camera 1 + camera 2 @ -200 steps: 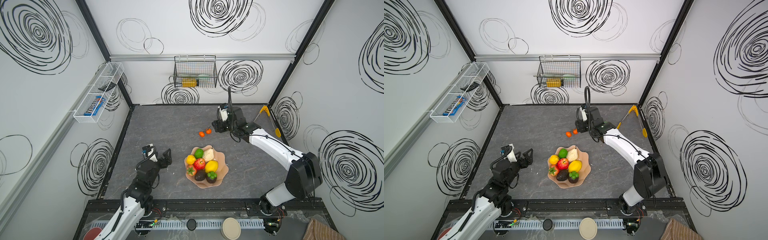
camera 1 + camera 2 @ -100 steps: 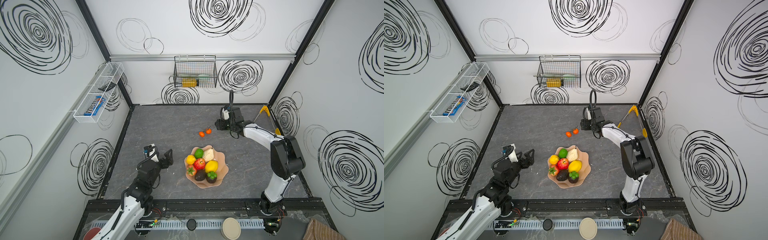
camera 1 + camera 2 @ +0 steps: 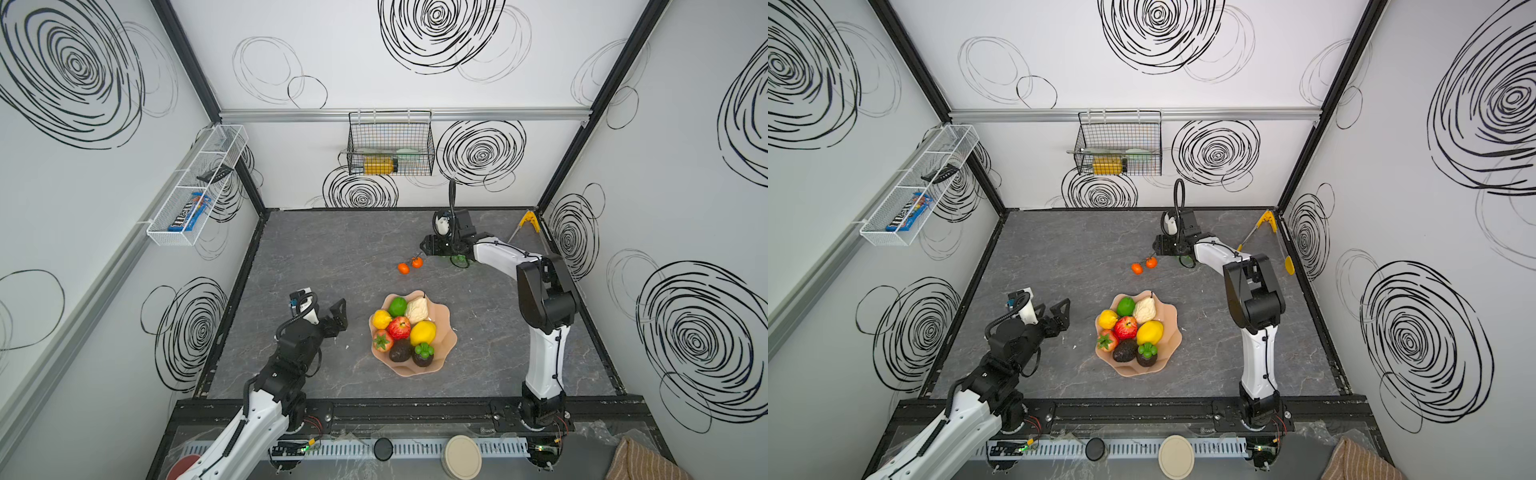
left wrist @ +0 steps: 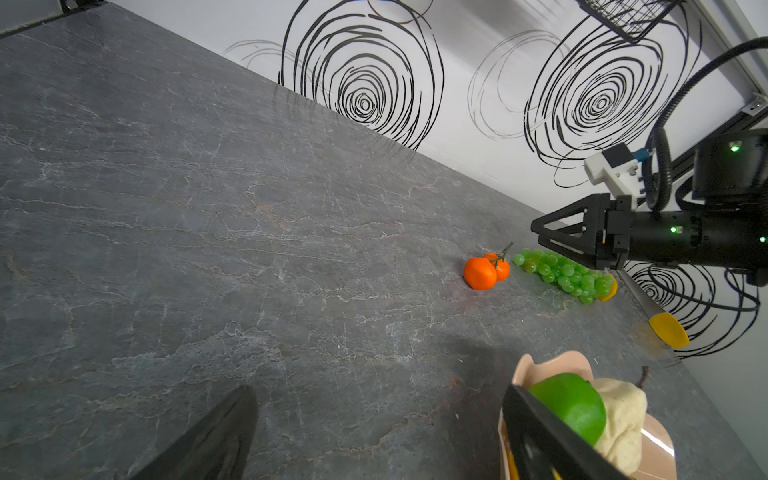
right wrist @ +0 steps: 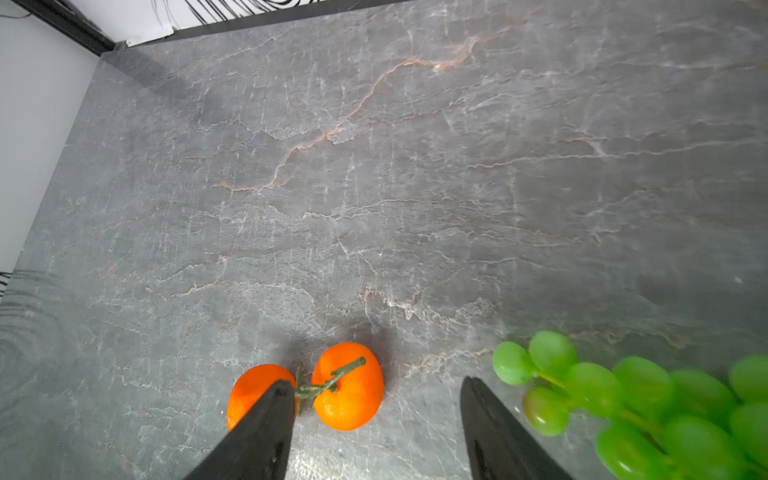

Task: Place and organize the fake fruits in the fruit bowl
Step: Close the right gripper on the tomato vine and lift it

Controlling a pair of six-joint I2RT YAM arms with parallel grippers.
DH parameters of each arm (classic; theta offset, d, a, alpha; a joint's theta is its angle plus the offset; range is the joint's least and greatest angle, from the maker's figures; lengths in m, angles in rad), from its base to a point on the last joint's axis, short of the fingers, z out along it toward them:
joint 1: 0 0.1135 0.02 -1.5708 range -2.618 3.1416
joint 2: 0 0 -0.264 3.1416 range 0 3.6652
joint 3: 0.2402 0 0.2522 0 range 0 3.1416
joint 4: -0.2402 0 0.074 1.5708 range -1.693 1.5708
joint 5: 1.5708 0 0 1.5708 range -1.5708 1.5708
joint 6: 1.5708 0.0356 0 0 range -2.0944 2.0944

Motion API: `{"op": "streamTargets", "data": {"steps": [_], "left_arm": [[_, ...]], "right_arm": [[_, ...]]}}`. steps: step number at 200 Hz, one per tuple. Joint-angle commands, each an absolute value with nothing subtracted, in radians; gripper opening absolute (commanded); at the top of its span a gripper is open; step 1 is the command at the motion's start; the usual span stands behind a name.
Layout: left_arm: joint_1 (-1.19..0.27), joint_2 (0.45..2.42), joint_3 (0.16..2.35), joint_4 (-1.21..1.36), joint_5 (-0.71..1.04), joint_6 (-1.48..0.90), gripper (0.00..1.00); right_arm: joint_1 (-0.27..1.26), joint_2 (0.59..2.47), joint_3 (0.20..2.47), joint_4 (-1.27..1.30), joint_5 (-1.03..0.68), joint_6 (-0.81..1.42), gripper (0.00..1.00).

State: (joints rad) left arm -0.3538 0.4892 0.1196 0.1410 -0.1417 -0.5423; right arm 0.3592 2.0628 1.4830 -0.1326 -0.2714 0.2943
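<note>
The peach-pink wavy-rimmed fruit bowl (image 3: 448, 334) (image 3: 1170, 332) (image 4: 523, 365) sits mid-table holding several fake fruits: lime (image 3: 397, 306), pale pear (image 3: 417, 309), lemons, red apple (image 3: 400, 327), avocado. Two small oranges on one stem (image 3: 409, 265) (image 3: 1142, 265) (image 4: 484, 270) (image 5: 349, 386) lie on the table behind the bowl. A green grape bunch (image 4: 565, 274) (image 5: 644, 399) lies beside them, mostly under my right arm in both top views. My right gripper (image 3: 424, 245) (image 3: 1156, 246) (image 5: 376, 382) is open, low, its tips just short of the oranges. My left gripper (image 3: 328, 313) (image 3: 1054, 309) (image 4: 376, 392) is open and empty, left of the bowl.
Yellow-tipped tongs (image 3: 528, 220) (image 3: 1266, 220) (image 4: 665, 328) lean in the back right corner. A wire basket (image 3: 390, 149) hangs on the back wall, a white wire shelf (image 3: 195, 187) on the left wall. My right arm's raised elbow (image 3: 544, 299) stands right of the bowl.
My right arm has swung its elbow inward and forward while the gripper came down towards the oranges, its jaws narrowing a little. The left arm has barely shifted.
</note>
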Motion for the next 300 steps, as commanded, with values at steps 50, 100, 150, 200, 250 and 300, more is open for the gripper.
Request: {"op": "streamTargets", "data": {"steps": [50,100,150,200,250,300], "left_arm": [[-0.362,0.488,0.112,0.202,-0.163,-0.525,0.96],[-0.364,0.488,0.112,0.202,-0.162,-0.525,0.96],[-0.364,0.488,0.112,0.204,-0.160,-0.525,0.96],[-0.363,0.489,0.111,0.205,-0.160,-0.524,0.96],[-0.365,0.489,0.110,0.207,-0.158,-0.523,0.96],[-0.364,0.494,0.109,0.212,-0.160,-0.522,0.96]], "right_arm": [[0.370,2.161,1.565,-0.105,-0.379,0.356,0.55],[0.370,2.184,1.571,-0.086,-0.413,0.375,0.47],[0.376,2.208,1.589,-0.086,-0.428,0.383,0.38],[0.380,2.207,1.592,-0.085,-0.433,0.386,0.27],[0.380,2.185,1.574,-0.071,-0.445,0.395,0.12],[0.381,2.112,1.542,-0.062,-0.472,0.402,0.08]]}}
